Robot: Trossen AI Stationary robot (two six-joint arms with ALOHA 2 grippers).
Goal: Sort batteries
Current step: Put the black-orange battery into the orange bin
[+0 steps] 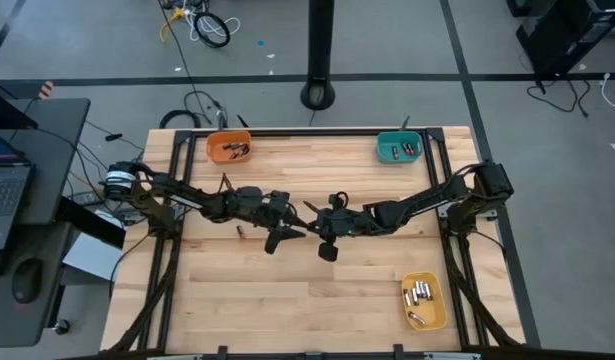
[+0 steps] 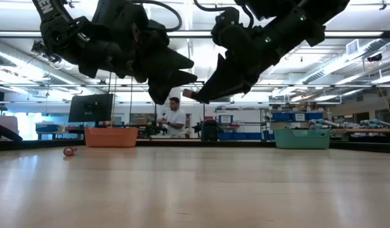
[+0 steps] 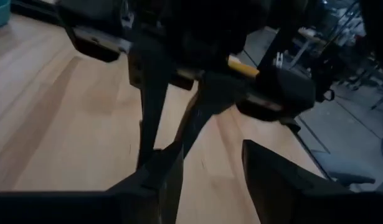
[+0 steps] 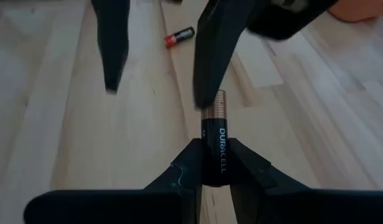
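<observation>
Hovering above the middle of the pale wooden counter [image 1: 287, 290], both arms met nose to nose. The right end effector [image 4: 213, 165] was clamped on a black cylindrical battery with a copper-coloured end [image 4: 214, 140], its long axis running straight out along the fingers toward the left arm. The left end effector [image 1: 287, 232] had its fingers spread apart, one dark fingertip [image 4: 205, 93] right at the battery's copper end, the other off to the side, so it wasn't gripping anything.

So the held cell pointed directly at the left end effector, which looked to me like a handover between the two arms.

A second black battery with a red end [image 4: 180, 37] lay flat on the counter, on the left arm's side, toward the left edge. The small orange plastic bin [image 1: 229, 147] and small teal plastic bin [image 1: 398, 147] sat along the far edge, and the small yellow plastic bin [image 1: 424, 301] sat near the right front corner with silvery cells inside.
</observation>
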